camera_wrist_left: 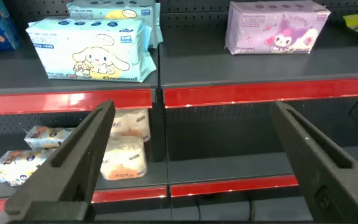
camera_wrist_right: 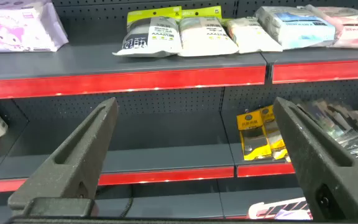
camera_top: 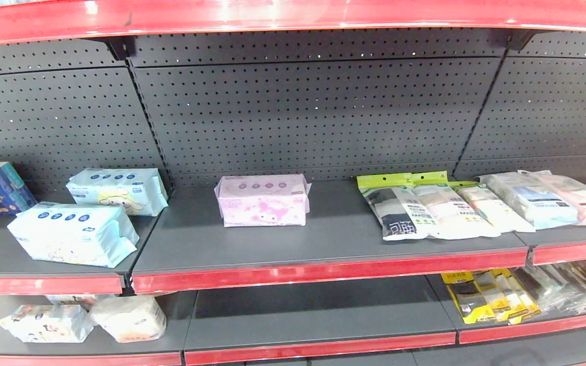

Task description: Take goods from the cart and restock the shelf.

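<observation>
Shelf (camera_top: 333, 239), middle tier, pink pack (camera_top: 262, 201) left of centre, pale-blue pack (camera_top: 74, 234) well left of it, green-topped bags (camera_top: 410, 208) to its right, left gripper (camera_wrist_left: 192, 112) spread wide, holding nothing, right gripper (camera_wrist_right: 194, 109) likewise wide and empty

The dark grey shelf (camera_top: 323, 239) has red front strips. A pink tissue pack (camera_top: 262, 200) lies flat left of the middle of its board. Left of the pink pack, a pale blue tissue pack (camera_top: 74, 234) sits skewed near the front edge, with a second blue-white pack (camera_top: 120, 189) behind it. Right of the pink pack, green-topped flat packets (camera_top: 410, 206) lie overlapping in a row.
</observation>
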`<state>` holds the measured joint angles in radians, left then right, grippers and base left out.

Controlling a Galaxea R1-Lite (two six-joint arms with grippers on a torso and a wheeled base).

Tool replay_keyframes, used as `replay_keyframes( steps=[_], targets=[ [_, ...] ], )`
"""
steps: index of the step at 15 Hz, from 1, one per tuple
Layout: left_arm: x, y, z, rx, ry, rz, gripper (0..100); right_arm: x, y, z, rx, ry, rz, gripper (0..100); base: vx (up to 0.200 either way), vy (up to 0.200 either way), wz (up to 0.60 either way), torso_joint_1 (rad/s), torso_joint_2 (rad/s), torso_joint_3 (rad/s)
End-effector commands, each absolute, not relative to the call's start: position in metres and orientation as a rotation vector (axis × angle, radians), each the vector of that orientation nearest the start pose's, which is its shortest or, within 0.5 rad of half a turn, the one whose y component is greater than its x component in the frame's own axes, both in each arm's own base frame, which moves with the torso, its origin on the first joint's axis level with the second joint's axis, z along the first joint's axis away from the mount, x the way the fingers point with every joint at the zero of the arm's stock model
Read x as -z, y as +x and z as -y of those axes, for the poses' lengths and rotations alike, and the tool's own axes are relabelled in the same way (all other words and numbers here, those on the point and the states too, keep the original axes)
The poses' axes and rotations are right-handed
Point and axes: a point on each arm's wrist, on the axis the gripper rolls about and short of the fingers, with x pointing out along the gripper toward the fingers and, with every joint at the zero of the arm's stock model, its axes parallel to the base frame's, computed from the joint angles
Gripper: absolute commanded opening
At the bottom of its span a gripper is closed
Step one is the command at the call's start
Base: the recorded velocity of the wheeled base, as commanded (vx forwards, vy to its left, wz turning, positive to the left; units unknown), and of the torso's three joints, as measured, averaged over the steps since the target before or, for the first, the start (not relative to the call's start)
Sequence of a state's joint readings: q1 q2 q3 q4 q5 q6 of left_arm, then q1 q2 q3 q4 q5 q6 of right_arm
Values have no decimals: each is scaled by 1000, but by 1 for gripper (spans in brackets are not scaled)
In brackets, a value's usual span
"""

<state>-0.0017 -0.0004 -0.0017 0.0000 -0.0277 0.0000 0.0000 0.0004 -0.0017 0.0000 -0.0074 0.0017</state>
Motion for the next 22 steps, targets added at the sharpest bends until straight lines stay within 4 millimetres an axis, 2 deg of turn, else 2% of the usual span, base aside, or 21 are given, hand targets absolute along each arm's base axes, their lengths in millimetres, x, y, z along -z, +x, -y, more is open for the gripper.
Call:
replay_keyframes(
  steps=[1,6,12,13,14,15,16,17,18,19,20,21,22],
  targets=[
    [-76,-23,1,29,0,2,100,-76,-23,0,8,2,2,100,0,0,-600,2,2,-7],
    [-76,-23,1,29,0,2,100,-76,-23,0,6,2,2,100,0,0,-600,3,4,3],
    [-76,-23,1,29,0,3,100,-76,-22,0,-3,-12,-8,100,0,0,0,0,0,0],
    [-76,-23,1,29,0,2,100,-78,-16,0,-16,46,-83,100,0,0,0,0,0,0],
    [-76,-23,1,29,0,3,100,-78,-12,0,17,53,-132,100,0,0,0,0,0,0],
    [-76,-23,1,29,0,2,100,-79,-9,-1,114,55,-177,100,0,0,0,0,0,0],
    [-76,-23,1,29,0,3,100,-91,-3,0,274,56,-219,100,0,0,0,0,0,0],
    [-76,-23,1,29,0,3,100,-131,11,3,288,80,-219,100,0,0,0,0,0,0],
    [-76,-23,1,29,0,3,100,-218,63,20,305,228,-194,100,0,0,0,0,0,0],
    [-76,-23,1,29,0,2,100,-234,77,24,294,222,-192,100,0,0,0,0,0,0],
    [-76,-23,1,29,0,2,100,-234,77,24,294,222,-192,100,0,0,0,0,0,0],
    [-76,-23,1,29,0,3,100,-234,116,44,293,53,-382,100,0,0,0,0,0,0],
    [-76,-23,1,29,0,3,100,-215,130,60,286,1,-543,100,0,0,0,0,0,0]
  ],
)
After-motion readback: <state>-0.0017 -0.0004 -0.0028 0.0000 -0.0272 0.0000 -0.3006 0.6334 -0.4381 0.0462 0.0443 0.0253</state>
